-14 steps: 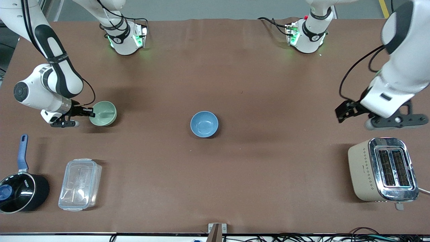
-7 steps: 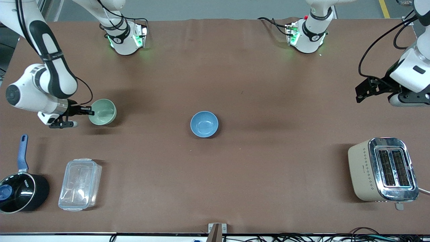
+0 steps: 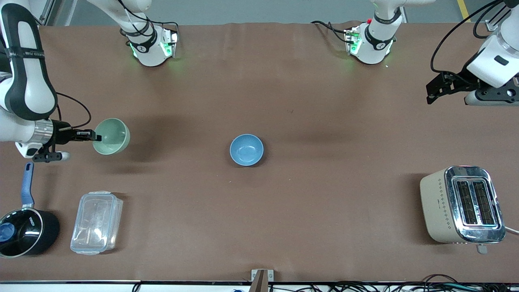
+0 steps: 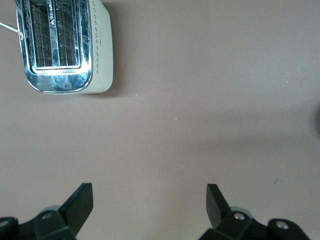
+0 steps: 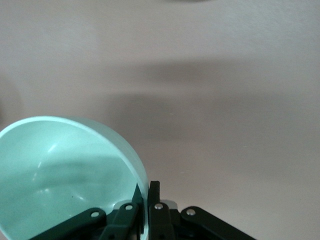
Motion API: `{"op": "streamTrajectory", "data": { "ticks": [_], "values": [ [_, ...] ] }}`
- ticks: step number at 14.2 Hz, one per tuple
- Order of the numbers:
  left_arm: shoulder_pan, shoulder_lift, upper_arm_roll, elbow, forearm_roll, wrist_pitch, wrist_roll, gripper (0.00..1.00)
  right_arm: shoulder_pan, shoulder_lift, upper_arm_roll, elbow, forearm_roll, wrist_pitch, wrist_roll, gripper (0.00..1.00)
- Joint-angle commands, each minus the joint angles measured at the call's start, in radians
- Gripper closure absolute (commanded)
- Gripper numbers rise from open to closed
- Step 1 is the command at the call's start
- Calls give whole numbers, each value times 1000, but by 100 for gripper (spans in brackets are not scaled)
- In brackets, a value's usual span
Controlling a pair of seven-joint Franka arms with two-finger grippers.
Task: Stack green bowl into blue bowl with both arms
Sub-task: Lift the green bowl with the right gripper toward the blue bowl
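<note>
The pale green bowl (image 3: 112, 136) hangs tilted above the table near the right arm's end, its rim pinched by my right gripper (image 3: 94, 137), which is shut on it. In the right wrist view the green bowl (image 5: 60, 175) fills one corner, with one finger inside the rim and one outside at my right gripper (image 5: 146, 192). The sky-blue bowl (image 3: 246, 149) sits upright on the middle of the table. My left gripper (image 3: 434, 90) is up in the air over the left arm's end of the table, open and holding nothing, as the left wrist view shows at my left gripper (image 4: 149, 202).
A beige toaster (image 3: 460, 205) stands near the front edge at the left arm's end, seen too as the toaster (image 4: 62, 45). A black saucepan with a blue handle (image 3: 22, 227) and a clear lidded box (image 3: 96, 222) sit near the front edge at the right arm's end.
My right gripper has lifted the green bowl off the table and tilted it, drawing it toward the right arm's end. The left arm has pulled up and away from the toaster.
</note>
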Motion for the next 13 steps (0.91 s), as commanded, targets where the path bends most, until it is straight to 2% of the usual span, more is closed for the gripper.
{"op": "streamTrajectory", "data": {
  "ticks": [1, 3, 6, 9, 13],
  "values": [
    [-5, -24, 15, -22, -16, 3, 14, 0, 94, 0, 1, 80, 16, -65, 174, 100],
    [-3, -18, 15, -15, -16, 3, 14, 0, 162, 2, 1, 114, 24, -70, 305, 100],
    [-5, -15, 15, -13, -16, 4, 14, 0, 269, 8, -2, 143, 153, -49, 446, 100],
    [-7, 0, 13, -1, -16, 10, 14, 0, 341, 29, -2, 157, 213, 20, 557, 100],
    [-5, 14, 13, 14, -17, 10, 15, 0, 485, 80, -2, 157, 225, 144, 722, 100]
  ]
}}
